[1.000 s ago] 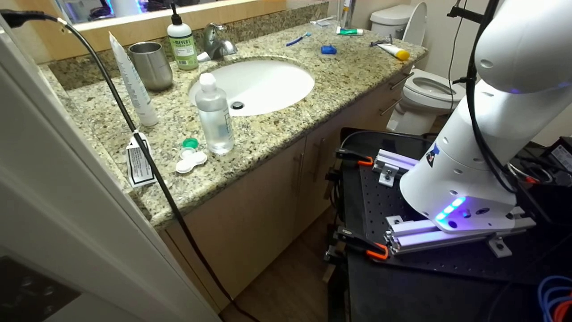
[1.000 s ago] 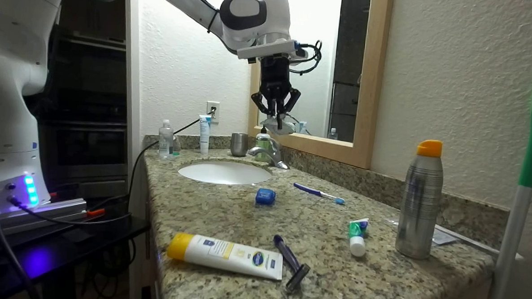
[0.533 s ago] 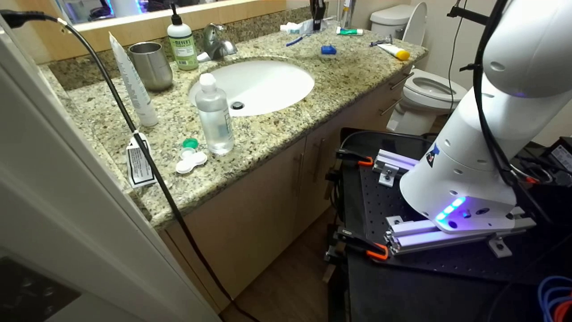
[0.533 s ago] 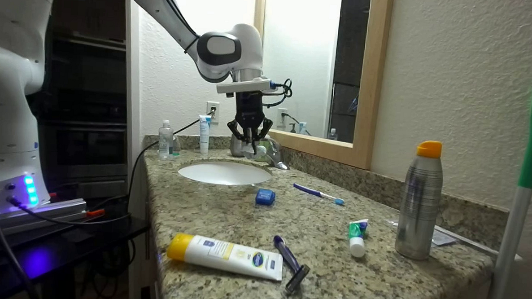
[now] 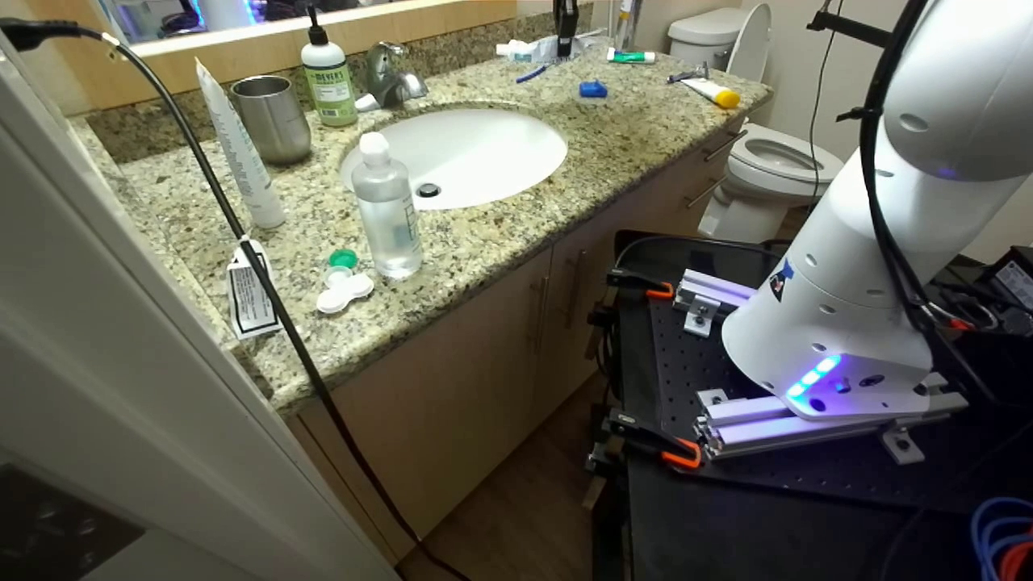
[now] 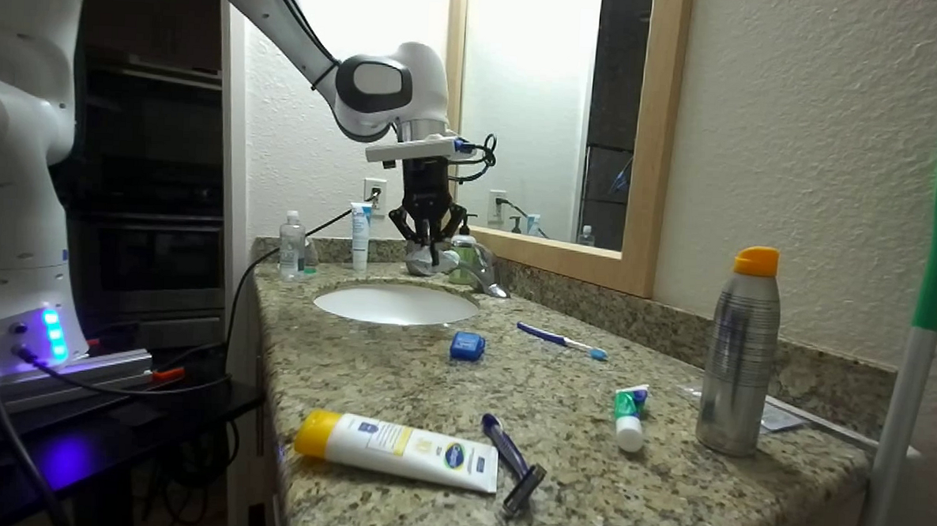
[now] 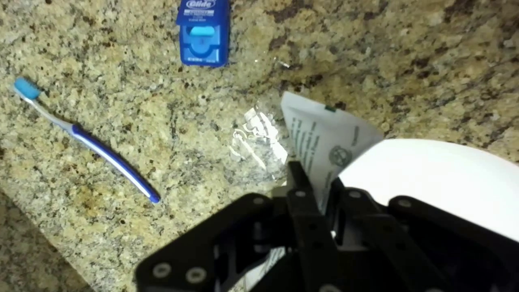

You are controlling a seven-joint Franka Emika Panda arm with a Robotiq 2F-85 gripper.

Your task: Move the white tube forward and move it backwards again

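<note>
My gripper [image 7: 318, 174] is shut on the small white tube [image 7: 324, 134], whose flat printed end sticks out past the fingers in the wrist view. The tube lies crosswise in the jaws, and its middle is hidden by them. In an exterior view the gripper [image 6: 429, 249] holds the tube [image 6: 421, 258] above the far side of the counter, in line with the faucet and soap bottle. In an exterior view the tube [image 5: 520, 52] shows its white cap end pointing left, beside the black gripper [image 5: 563, 48]. It appears to be above the counter; the exact height is unclear.
The faucet [image 6: 480, 271], soap bottle [image 5: 331, 81] and sink [image 5: 484, 153] are near the arm's reach. A toothbrush [image 7: 101, 150] and blue floss box [image 7: 204, 40] lie on the counter. A steel cup [image 5: 273, 121], tall white tube [image 5: 238, 153] and clear bottle [image 5: 387, 214] stand farther along.
My gripper has come down with the tube and moved left in an exterior view, with only a small leftward shift in the last half second. The tube stays held.
</note>
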